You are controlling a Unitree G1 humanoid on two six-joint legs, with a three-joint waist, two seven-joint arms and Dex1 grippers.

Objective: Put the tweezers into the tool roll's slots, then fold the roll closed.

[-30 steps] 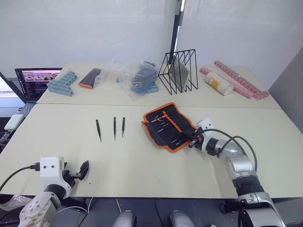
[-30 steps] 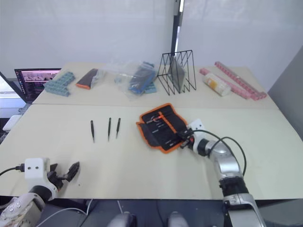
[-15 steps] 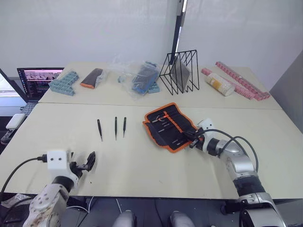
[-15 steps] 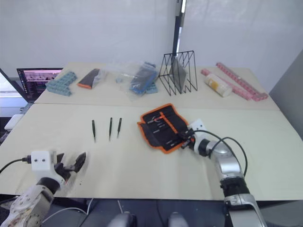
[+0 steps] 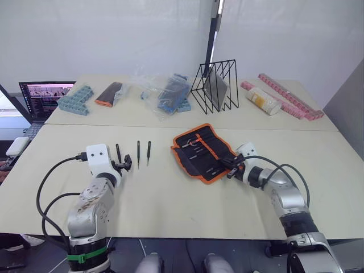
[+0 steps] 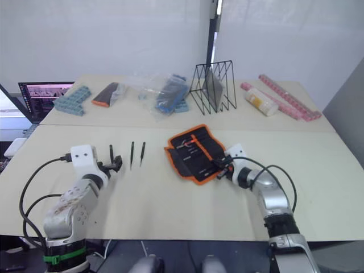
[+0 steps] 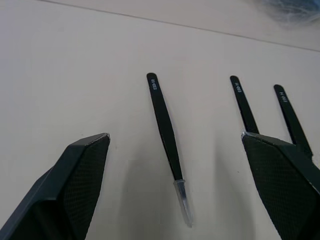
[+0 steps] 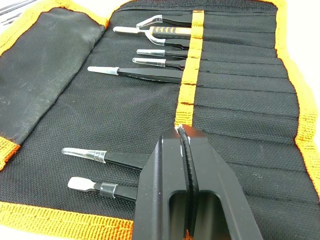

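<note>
Tiny illegible print on tweezers (image 7: 165,126)

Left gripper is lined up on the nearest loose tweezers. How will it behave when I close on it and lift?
The tweezers lies flat between the open left gripper fingers, so it probably gives little to grab and may skid on the smooth table. Thin and narrow, it is likely light and may pivot. Its clear-capped tip looks delicate, so grip mid-body.

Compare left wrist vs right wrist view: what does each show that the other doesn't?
Left wrist: three loose tweezers on the table, left gripper jaws wide open around one. Right wrist: the open tool roll, tools tucked in its slots, right gripper jaws shut over the orange trim. Both: slim black tweezers with clear-capped tips.
</note>
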